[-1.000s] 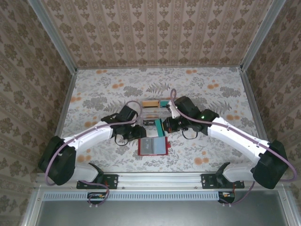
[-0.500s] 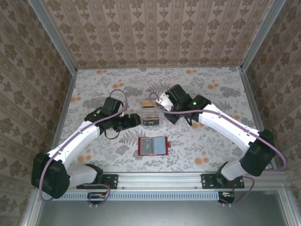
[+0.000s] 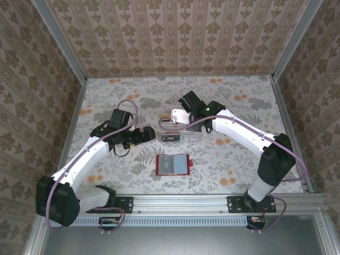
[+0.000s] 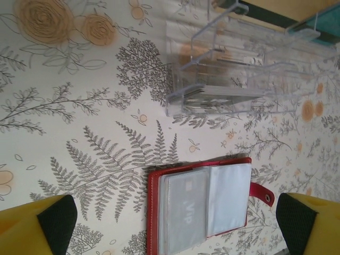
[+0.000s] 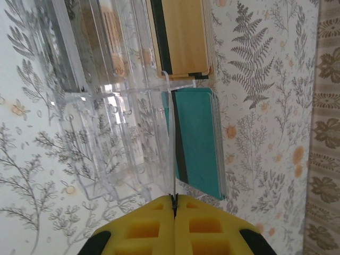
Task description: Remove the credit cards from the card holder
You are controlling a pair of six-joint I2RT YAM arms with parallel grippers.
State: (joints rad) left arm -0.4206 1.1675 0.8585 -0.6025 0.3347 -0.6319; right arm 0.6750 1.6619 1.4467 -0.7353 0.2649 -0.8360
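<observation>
Lying open near the clear tray (image 5: 106,159), your card holder (image 4: 204,204) showed a grey VIP card (image 4: 186,210), its lower edge cut off. The tray held tan cards (image 5: 183,37), teal cards (image 5: 199,138) and grey cards (image 4: 223,95). Your left gripper (image 3: 149,134) was spread wide; your right gripper (image 5: 174,204) pinched a thin tray wall.

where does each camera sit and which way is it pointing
Top external: above and behind the bases, facing down over the table; left arm and right arm in full.
Left wrist: on the left arm, facing down at the open card holder and clear tray; left tool open, its tips in the bottom corners.
Right wrist: close over the tray's gold card and teal cards; right tool shut at the bottom edge.
Shared: both wrist views show the tray.
</observation>
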